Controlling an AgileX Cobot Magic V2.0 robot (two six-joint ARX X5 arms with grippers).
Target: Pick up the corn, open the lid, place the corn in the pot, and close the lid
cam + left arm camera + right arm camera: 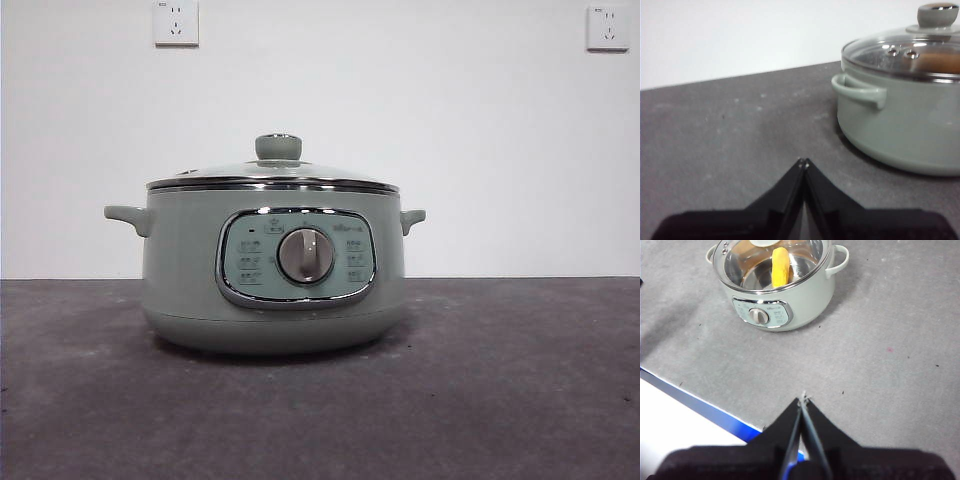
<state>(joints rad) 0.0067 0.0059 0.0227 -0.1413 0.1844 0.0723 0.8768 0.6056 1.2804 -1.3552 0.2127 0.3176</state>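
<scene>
Honestly, corn (780, 266) already sits inside the pot (275, 275), lid (273, 177) on. Left gripper (803, 162) beside the pot and right gripper (803, 399) well off it, both pinched together, empty. Only risk: bumping the lid askew.

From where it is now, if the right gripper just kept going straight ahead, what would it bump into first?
Probably the gray table first: the shut right gripper angles down toward bare mat. The pot, lid on with the corn inside, sits beyond and off to one side.

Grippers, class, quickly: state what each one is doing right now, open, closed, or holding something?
Left gripper: closed, holding nothing, low over the table beside the pot.
Right gripper: closed, holding nothing, away from the pot.
</scene>
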